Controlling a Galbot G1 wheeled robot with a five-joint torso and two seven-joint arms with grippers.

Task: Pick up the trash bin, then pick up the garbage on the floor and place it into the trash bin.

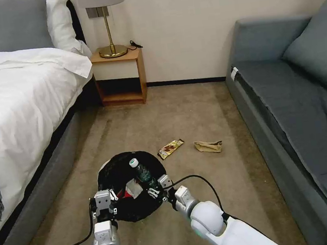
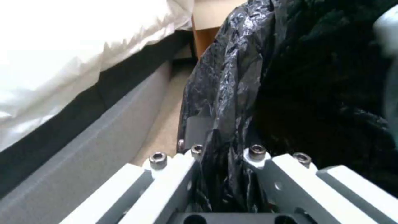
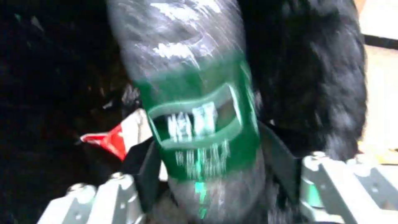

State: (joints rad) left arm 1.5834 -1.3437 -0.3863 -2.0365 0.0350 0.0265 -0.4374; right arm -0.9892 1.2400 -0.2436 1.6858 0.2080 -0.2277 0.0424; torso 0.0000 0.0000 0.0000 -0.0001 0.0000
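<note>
The trash bin [image 1: 116,171], lined with a black bag [image 2: 290,77], hangs tilted just above the carpet. My left gripper [image 1: 104,203] is shut on its left rim, with bag plastic pinched between the fingers [image 2: 195,152]. Over the bin's mouth, my right gripper [image 1: 158,187] is opening around the clear bottle [image 1: 142,174], whose dark green label [image 3: 199,124] sits between the pads. A crushed red-and-white cup [image 1: 133,189] [image 3: 120,137] lies inside the bin. The snack wrapper [image 1: 170,148] and the brown paper bag [image 1: 208,146] lie on the carpet beyond the bin.
A bed [image 1: 16,107] runs along the left and a grey sofa [image 1: 297,123] along the right. A wooden nightstand [image 1: 121,78] with a lamp stands against the far wall. Open carpet lies between bed and sofa.
</note>
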